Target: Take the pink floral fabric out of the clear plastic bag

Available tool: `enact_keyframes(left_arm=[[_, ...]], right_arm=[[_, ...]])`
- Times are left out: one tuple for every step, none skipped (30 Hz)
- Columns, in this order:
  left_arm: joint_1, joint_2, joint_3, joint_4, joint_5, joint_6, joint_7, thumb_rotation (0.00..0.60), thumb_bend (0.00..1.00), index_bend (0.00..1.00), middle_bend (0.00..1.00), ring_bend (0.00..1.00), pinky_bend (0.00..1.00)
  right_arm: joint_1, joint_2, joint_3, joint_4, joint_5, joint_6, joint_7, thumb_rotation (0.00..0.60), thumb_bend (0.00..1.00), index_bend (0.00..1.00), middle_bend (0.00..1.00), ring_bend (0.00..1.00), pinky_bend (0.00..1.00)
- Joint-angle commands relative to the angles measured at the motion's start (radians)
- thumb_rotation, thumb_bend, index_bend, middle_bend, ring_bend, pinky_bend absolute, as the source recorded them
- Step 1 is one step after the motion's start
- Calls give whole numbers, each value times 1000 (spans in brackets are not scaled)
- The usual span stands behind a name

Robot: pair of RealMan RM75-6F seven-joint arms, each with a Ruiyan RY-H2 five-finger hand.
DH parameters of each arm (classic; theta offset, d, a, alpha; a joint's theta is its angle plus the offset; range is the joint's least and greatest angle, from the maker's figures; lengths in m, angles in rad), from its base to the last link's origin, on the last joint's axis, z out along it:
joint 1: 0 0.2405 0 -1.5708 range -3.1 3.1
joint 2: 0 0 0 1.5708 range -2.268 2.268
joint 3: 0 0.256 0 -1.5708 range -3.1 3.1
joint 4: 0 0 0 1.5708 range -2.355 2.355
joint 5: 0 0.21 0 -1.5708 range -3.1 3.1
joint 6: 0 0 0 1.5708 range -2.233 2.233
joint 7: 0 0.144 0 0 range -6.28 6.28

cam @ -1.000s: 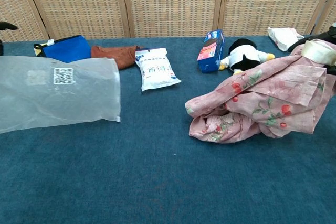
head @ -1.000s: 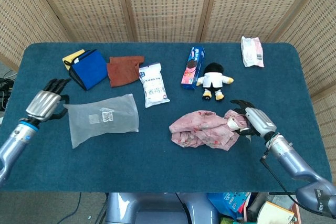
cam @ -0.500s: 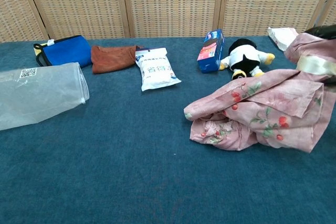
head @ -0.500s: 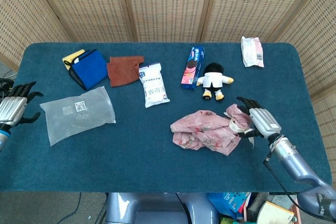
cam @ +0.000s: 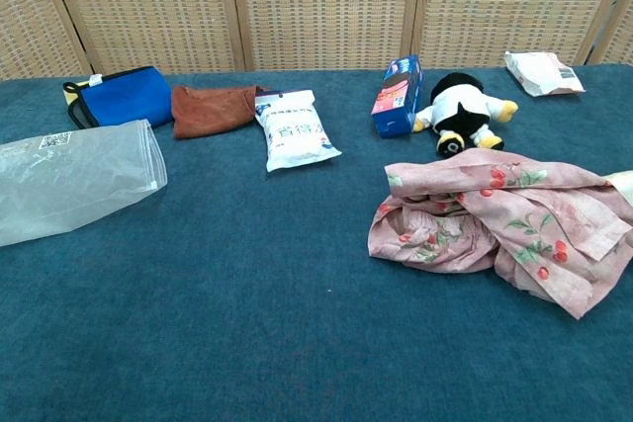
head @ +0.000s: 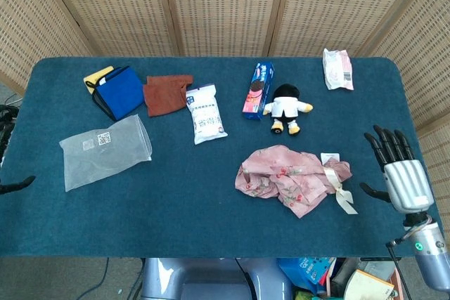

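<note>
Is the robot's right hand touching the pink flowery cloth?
Apart. The head view shows bare blue table between the right hand and the pink floral fabric.

Cloth, film and metal on a matt blue table

The table [head: 211, 209] is covered in a matt, felt-like blue cloth. The pink floral fabric [head: 292, 180] is seen as soft, thin, crumpled cloth, and the clear plastic bag [head: 105, 151] as smooth, glossy, wrinkled film. The right hand [head: 402, 173] is finished in brushed silver metal with black fingers. The white packet [head: 206, 113] is glossy plastic, the brown cloth [head: 166, 93] matt, and the plush doll [head: 286, 107] fuzzy.
</note>
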Motion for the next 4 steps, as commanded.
enact_keyframes(left_arm=[[93, 18, 22, -81, 23, 102, 38, 600, 110, 0, 0, 0, 0], [104, 14, 30, -84, 36, 115, 41, 600, 109, 0, 0, 0, 0], [116, 11, 42, -83, 58, 127, 52, 600, 109, 0, 0, 0, 0], [124, 10, 49, -82, 71, 136, 60, 600, 109, 0, 0, 0, 0]], right_arm=[[-64, -41, -28, 9, -32, 71, -73, 600, 0, 0, 0, 0, 0], [-76, -50, -33, 9, -36, 83, -84, 600, 0, 0, 0, 0, 0], [-91, -60, -39, 8, -41, 97, -97, 600, 0, 0, 0, 0, 0], [-100, -67, -45, 8, -47, 106, -104, 600, 0, 0, 0, 0, 0]])
